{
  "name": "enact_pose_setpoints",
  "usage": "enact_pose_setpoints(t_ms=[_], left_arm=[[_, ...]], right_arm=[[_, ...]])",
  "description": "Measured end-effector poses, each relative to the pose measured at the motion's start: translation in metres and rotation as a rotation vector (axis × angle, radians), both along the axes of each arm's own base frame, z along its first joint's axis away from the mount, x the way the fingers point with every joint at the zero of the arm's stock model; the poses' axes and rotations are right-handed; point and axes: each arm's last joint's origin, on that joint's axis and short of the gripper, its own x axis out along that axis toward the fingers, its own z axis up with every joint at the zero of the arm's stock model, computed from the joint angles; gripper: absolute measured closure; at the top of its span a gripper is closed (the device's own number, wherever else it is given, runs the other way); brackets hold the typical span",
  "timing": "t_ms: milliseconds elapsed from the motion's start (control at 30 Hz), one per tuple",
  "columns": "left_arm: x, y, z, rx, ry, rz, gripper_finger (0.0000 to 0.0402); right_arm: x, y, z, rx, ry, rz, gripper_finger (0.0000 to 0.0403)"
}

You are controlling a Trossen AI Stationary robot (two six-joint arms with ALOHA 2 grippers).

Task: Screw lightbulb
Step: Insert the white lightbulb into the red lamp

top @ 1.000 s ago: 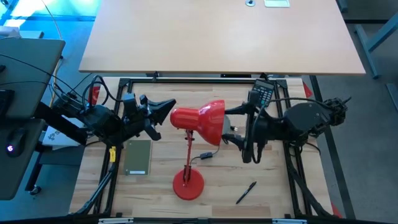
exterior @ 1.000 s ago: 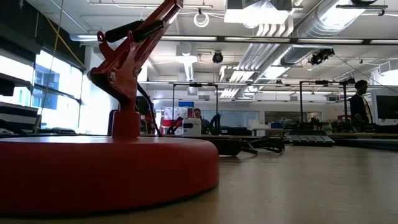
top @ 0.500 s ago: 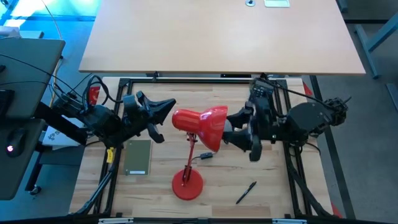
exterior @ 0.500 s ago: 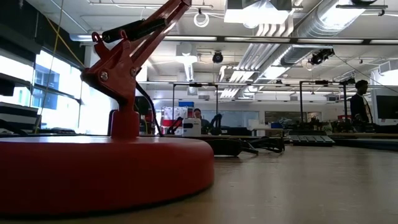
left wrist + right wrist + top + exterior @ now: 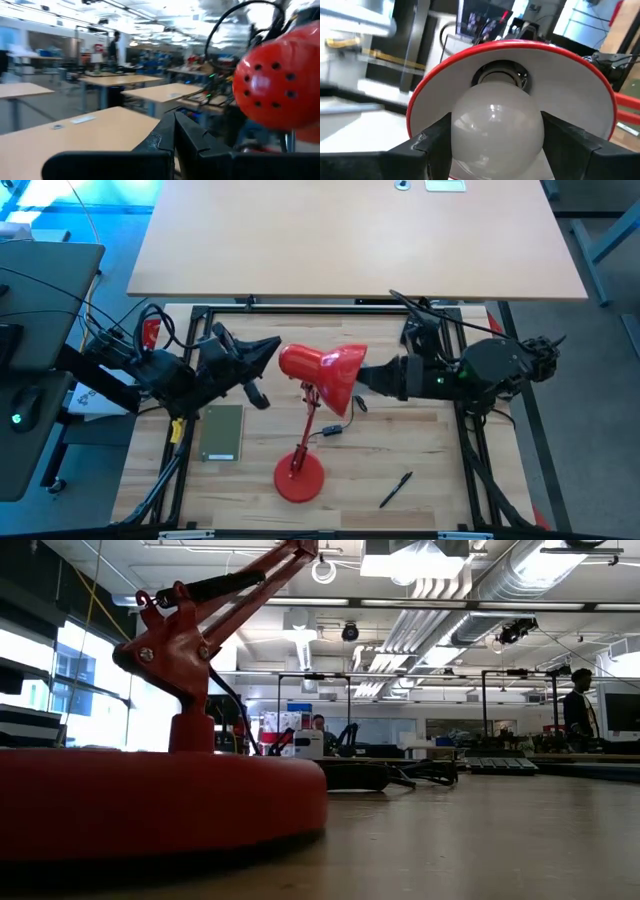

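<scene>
Two arms level, right gripper (image 5: pixel 495 135) clasping lightbulb (image 5: pixel 495 127) inside lamp shade (image 5: pixel 445 80)

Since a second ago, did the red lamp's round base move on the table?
Yes. In the high view the lamp base slid slightly left, away from the black pen, which stayed put.

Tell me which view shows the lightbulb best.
Right wrist view: the lightbulb fills the frame, held between the right gripper jaws, its base at the socket inside the red lamp shade. In the high view the shade hides it. The low and left wrist views do not show the bulb.
</scene>
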Motion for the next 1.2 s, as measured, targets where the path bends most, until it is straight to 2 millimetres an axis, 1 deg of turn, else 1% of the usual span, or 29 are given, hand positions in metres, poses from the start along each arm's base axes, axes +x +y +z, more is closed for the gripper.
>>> enact_pose_setpoints(t_ms=[200, 400, 600, 767, 1033, 1200], left_arm=[[-0.001, 0.002, -0.006, 0.063, 0.138, 0.147, 0.0401], [0.001, 0.0, -0.014, 0.136, 0.238, 0.143, 0.0401], [0.0, -0.002, -0.014, 0.085, 0.196, 0.121, 0.0401], [0.0, -0.002, -0.013, 0.054, 0.167, 0.114, 0.0401], [-0.001, -0.002, -0.009, 0.047, 0.14, 0.116, 0.0401], [-0.002, -0.001, -0.006, 0.034, 0.114, 0.117, 0.0402]], right_arm=[[-0.003, 0.003, 0.0, 0.103, -0.015, -0.082, 0.0157], [-0.003, 0.003, 0.0, 0.118, -0.02, -0.106, 0.0157], [-0.003, 0.004, -0.001, 0.108, -0.011, -0.095, 0.0157], [-0.003, 0.005, -0.001, 0.034, 0.001, -0.047, 0.0156], [-0.003, 0.006, -0.001, -0.004, 0.007, -0.005, 0.0133], [-0.003, 0.007, -0.001, -0.096, 0.017, 0.044, 0.0131]])
